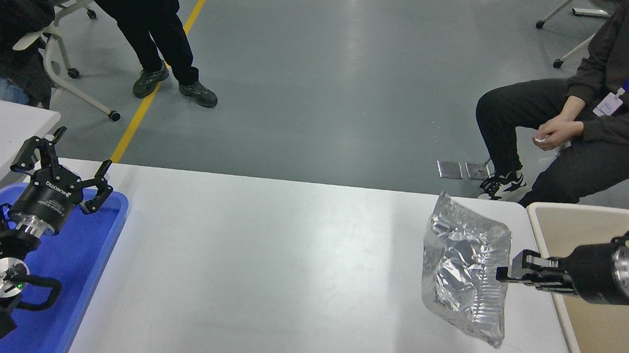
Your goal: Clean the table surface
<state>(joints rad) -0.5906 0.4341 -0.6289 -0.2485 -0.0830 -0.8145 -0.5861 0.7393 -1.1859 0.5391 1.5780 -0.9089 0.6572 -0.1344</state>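
The white table surface (264, 261) fills the lower half of the head view. A crinkled silver foil bag (466, 267) hangs above its right end, and my right gripper (504, 274) is shut on the bag's right edge. The bag hides the table behind it. My left gripper (63, 167) is parked open above the blue tray at the lower left.
A shallow blue tray (92, 260) lies at the table's left end. A beige bin (593, 340) stands against the table's right edge. A seated person (584, 118) is at the far right, and another person (153, 27) stands at the far left.
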